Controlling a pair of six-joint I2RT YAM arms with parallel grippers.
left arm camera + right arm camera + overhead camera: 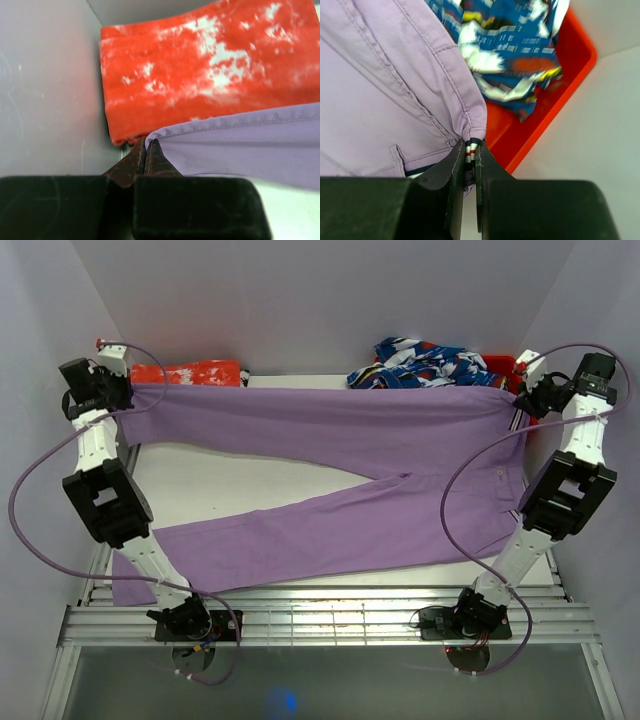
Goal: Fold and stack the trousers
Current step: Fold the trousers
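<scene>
White tabletop (225, 475), pale grey walls (320, 300) on three sides. The trousers (330, 480) sprawl across it, far leg pulled taut along the back; left tool (145, 150) pinches its hem, right tool (470, 152) clamps the striped waistband corner.

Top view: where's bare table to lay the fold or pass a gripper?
Freest: the white table wedge between the two legs of the trousers, widening toward the left arm. A thin strip lies below the lower leg. Crowded: the far edge, where red-orange cloth, patterned garment, left gripper and right gripper sit.
</scene>
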